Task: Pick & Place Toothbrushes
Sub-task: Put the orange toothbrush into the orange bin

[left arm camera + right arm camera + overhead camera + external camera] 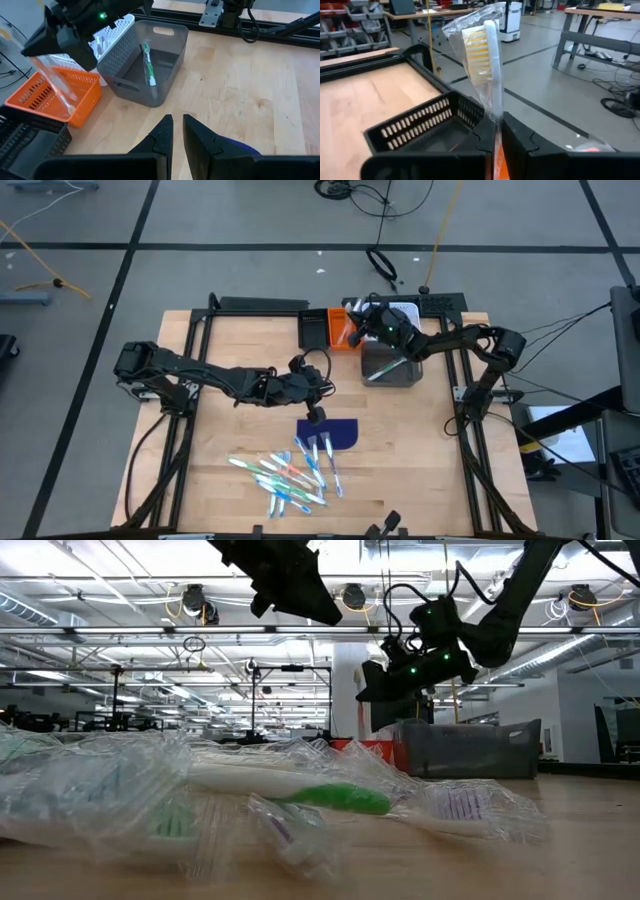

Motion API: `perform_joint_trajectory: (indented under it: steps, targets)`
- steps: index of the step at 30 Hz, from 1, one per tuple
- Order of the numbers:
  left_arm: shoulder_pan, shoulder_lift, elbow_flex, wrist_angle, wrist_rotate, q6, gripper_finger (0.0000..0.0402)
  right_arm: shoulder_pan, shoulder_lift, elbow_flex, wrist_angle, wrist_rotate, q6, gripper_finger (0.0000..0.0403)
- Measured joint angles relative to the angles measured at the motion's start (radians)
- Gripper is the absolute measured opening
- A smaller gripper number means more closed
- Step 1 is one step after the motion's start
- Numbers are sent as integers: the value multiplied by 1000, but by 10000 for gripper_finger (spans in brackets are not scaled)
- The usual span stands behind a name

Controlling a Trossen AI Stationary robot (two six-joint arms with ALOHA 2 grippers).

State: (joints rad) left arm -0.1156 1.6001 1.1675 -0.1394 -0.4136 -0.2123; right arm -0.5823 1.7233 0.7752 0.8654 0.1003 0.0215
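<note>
No text, label, brand, number or sign can be read anywhere here: nothing legible on the wrapped toothbrushes (290, 474), nothing on the grey bin (150, 65) beside them, and the room behind that bin shows no readable signage either.

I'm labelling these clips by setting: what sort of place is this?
Probably an industrial robotics lab or workshop: a wooden table in a metal frame, cables across a concrete floor, and workbenches with bright ceiling lights behind.
</note>
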Motion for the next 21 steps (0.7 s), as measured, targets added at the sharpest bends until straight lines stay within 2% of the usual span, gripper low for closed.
perform_joint_trajectory:
  steps: [7,12,17,21]
  targets:
    - [4,0,0,0,-3,0,45,1,-10,35,-75,0,-7,3]
    - [4,0,0,0,-6,1,44,0,-45,98,-269,-1,-19,3]
    - [9,1,0,-1,-7,1,45,1,-48,155,-374,-53,-16,3]
    - [9,1,0,-9,-7,0,44,1,-48,209,-516,-52,-12,3]
